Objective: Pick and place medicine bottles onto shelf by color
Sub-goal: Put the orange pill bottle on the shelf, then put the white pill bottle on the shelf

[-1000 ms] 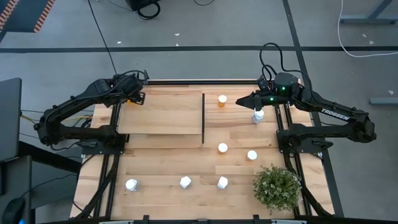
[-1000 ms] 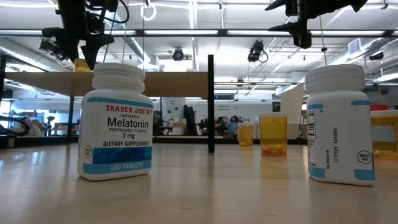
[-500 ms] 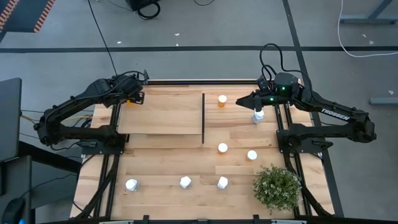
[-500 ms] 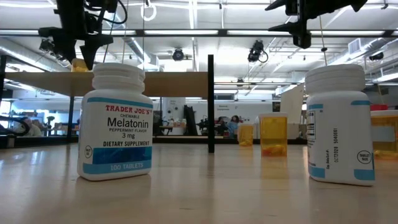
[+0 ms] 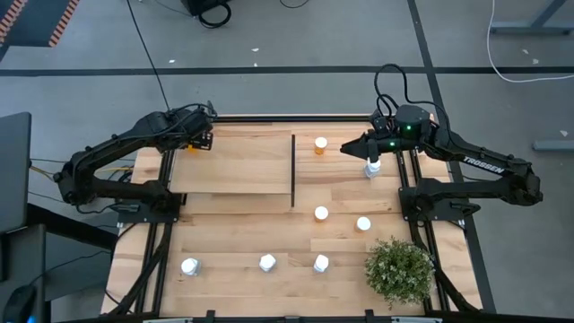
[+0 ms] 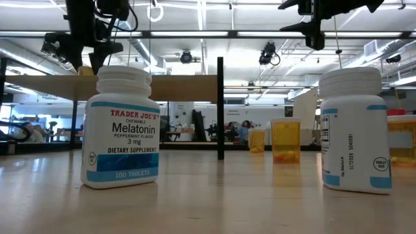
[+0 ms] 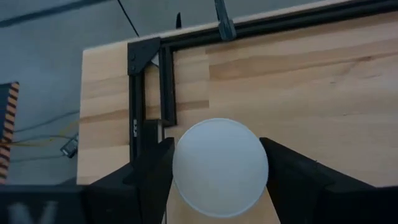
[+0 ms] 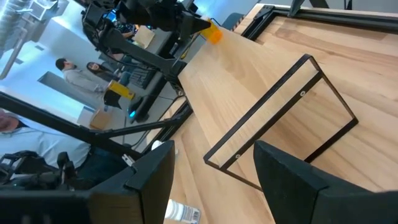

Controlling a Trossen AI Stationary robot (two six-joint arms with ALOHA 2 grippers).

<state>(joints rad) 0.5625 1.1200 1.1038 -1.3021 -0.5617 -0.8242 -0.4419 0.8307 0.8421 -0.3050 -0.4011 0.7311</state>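
Over the far left corner of the shelf (image 5: 235,161), an orange bottle (image 7: 220,167) is pinched between the fingers of the left gripper (image 5: 199,141), its round white cap filling the gap between them in the left wrist view. Whether the base already touches the wood cannot be told — the cap hides it from the wrist and the low view shows only a sliver of orange behind the fingers. For the step to be done well, the bottle should be lowered upright until the panel takes its weight, the fingers parted only then, and the arm lifted straight up so the cap is not clipped.

The right gripper (image 5: 348,149) hangs spread on the other side of the black divider (image 5: 293,170), beside a white bottle (image 5: 372,165) and near an orange one (image 5: 320,144). Five more capped bottles stand on the tabletop (image 5: 269,235) nearer the potted plant (image 5: 399,271); from above, mostly their caps are seen, so body colours are hard to sort. People are seen dimly in the room beyond.
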